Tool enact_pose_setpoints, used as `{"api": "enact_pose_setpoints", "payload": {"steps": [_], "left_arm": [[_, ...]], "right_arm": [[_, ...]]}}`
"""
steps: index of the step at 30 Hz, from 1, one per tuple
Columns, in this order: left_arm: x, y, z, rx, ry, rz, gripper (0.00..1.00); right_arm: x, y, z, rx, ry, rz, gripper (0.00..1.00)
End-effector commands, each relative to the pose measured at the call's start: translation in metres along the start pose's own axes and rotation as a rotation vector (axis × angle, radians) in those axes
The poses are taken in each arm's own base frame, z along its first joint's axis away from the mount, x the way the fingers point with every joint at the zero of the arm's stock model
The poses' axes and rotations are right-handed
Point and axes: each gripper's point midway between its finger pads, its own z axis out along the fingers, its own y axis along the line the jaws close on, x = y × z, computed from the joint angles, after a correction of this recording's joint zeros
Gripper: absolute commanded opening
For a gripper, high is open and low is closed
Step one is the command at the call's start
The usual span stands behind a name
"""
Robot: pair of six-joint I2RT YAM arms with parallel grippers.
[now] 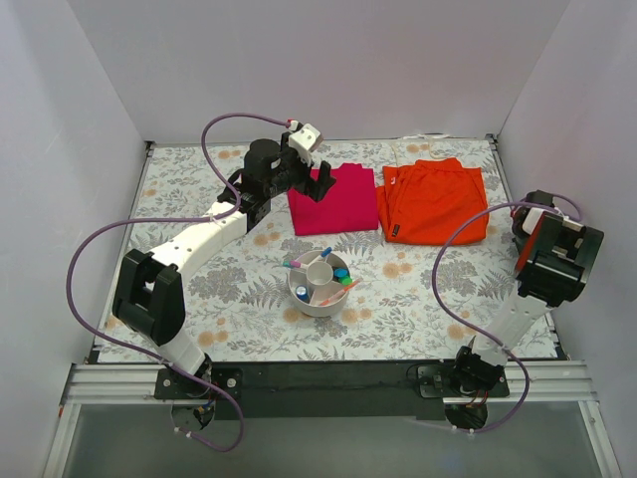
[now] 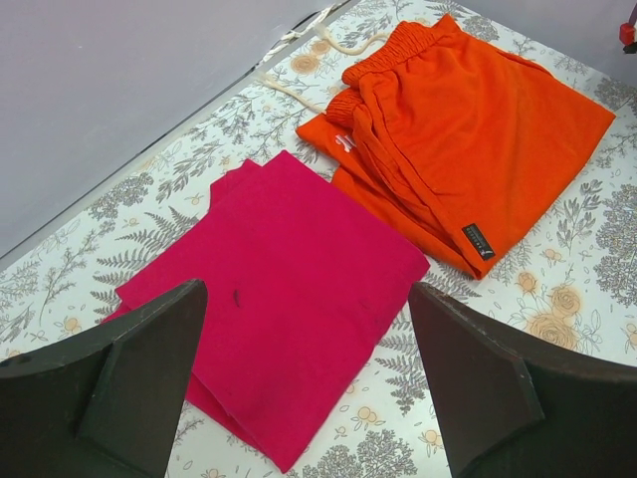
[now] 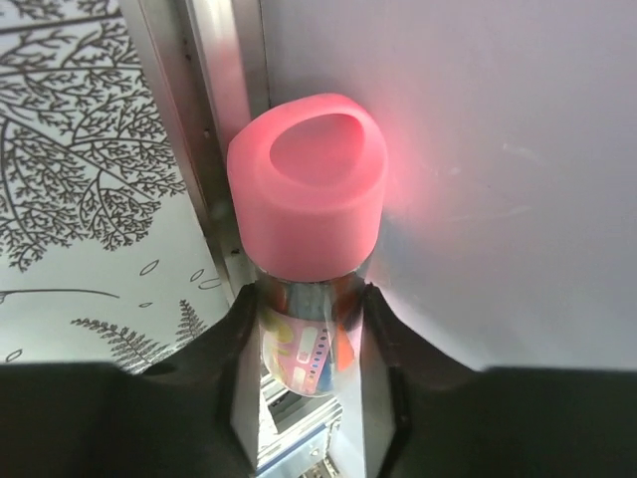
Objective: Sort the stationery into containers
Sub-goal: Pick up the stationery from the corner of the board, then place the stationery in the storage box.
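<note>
- the tube (image 3: 309, 184), pink-capped with a clear printed body, is clamped between the fingers of the right gripper (image 3: 307, 309), one finger on each side of the body just under the cap.
- it is held at the table's right edge, close to the white wall (image 3: 478, 149) and over the metal rail (image 3: 214, 119), well apart from the organizer.
- the organizer (image 1: 320, 312), round and white, sits on the table (image 1: 418, 289) near the middle, between the two arms and in front of the cloths.
- its central cup (image 1: 319, 273) shows nothing inside; the compartments around it hold small items: blue and green caps (image 1: 342, 276) on the right side, a blue-capped piece (image 1: 301, 294) on the left, a marker (image 1: 299, 262) jutting over the far-left rim, a thin orange pen (image 1: 345, 289) lying across the right side.
- the left gripper (image 2: 304, 294) hangs over the magenta cloth (image 2: 299, 239) with its fingers spread wide and nothing between them.
- the orange cloth (image 2: 468, 129) lies folded just right of the magenta one, their near corners about touching.
</note>
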Motion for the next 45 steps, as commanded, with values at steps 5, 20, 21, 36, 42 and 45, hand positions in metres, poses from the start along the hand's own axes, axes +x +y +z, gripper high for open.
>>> {"api": "enact_pose_setpoints", "payload": {"steps": [5,20,21,36,42,45], "left_arm": [[-0.022,0.002,-0.006,-0.017,-0.044,0.015,0.83],[-0.021,0.0,-0.006,-0.013,-0.065,-0.008,0.83],[-0.019,0.001,-0.007,-0.02,-0.062,-0.009,0.83],[0.001,0.03,-0.04,-0.235,0.023,-0.019,0.83],[0.032,0.039,-0.058,-0.328,0.098,-0.088,0.83],[0.05,0.053,-0.068,-0.386,0.129,-0.128,0.83]], "right_arm": [[-0.002,0.023,-0.029,-0.149,-0.113,0.018,0.01],[0.004,0.103,-0.128,-0.427,-0.326,-0.086,0.01],[0.0,0.115,-0.14,-0.501,-0.383,-0.081,0.01],[-0.014,0.209,-0.364,-0.939,-1.444,-0.201,0.01],[0.0,0.242,-0.448,-1.063,-1.675,-0.288,0.01],[0.007,0.254,-0.482,-1.141,-1.734,-0.306,0.01]]}}
